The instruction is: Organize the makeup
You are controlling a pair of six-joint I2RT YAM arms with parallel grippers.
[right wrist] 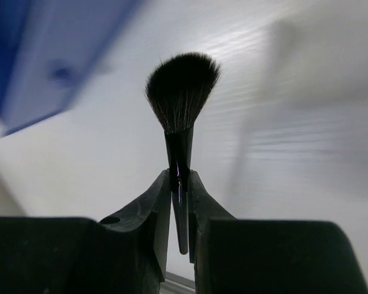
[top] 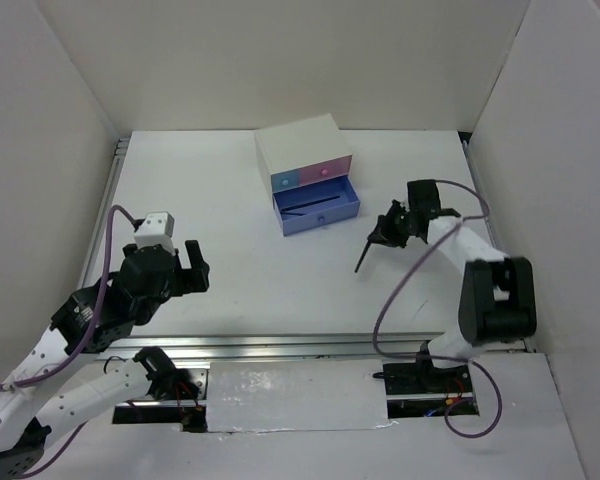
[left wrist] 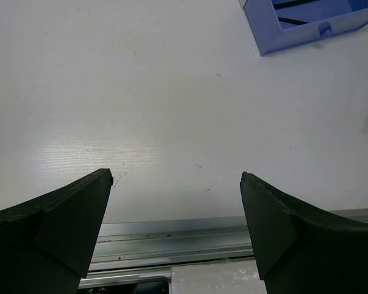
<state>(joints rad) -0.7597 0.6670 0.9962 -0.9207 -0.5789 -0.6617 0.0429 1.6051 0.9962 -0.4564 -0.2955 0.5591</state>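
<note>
One black brush [right wrist: 183,92] was clamped between the two fingers of my right gripper [right wrist: 180,177]. I held it by its thin handle, with the soft bristles pointing up towards my wrist camera. From above, the brush hung slanted over the white table [top: 230,200], to the right of the open blue drawer [top: 325,216] of the white box [top: 300,140], and apart from it. A thin black stick [top: 315,203] lay inside that drawer. My left gripper [left wrist: 176,177] was spread wide with nothing between its fingers, over the near part of the table.
</note>
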